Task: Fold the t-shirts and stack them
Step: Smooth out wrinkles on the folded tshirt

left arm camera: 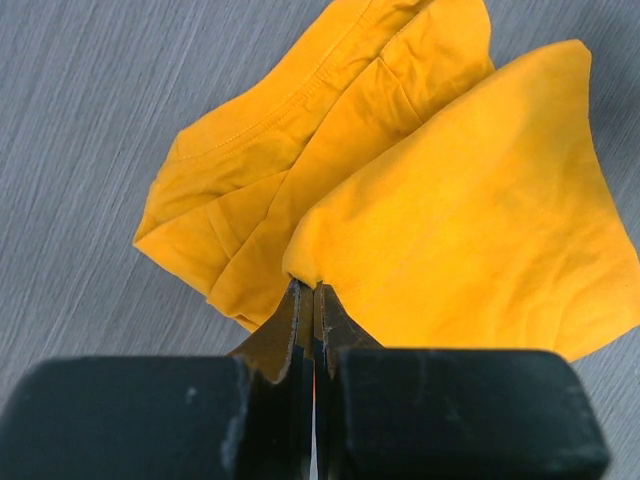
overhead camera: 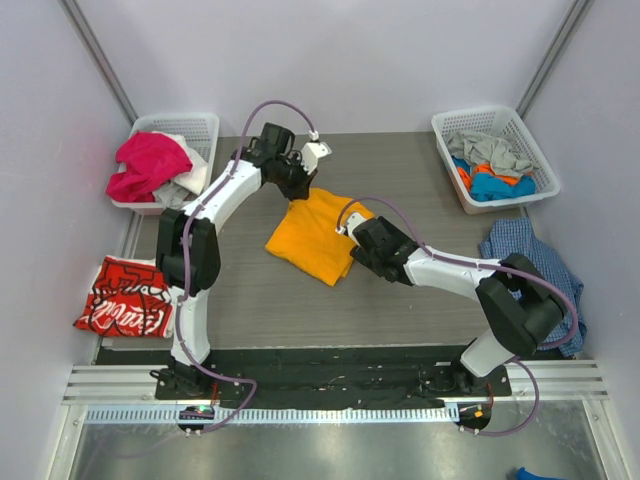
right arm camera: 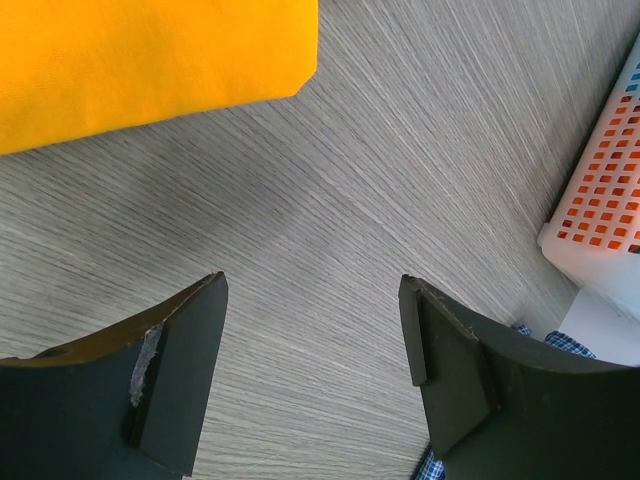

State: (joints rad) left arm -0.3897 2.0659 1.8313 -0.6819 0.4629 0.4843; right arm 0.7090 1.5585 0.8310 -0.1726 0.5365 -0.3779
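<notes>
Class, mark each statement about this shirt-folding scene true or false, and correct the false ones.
1. The left gripper is shut on the orange shirt. True.
2. The right gripper holds that shirt. False: it is open and empty over the table.
3. The red shirt lies apart from the orange one. True.
4. Both baskets are empty. False: the left basket and the right basket each hold clothes.

Unreadable white lettering on red t-shirt [overhead camera: 125, 297]
</notes>
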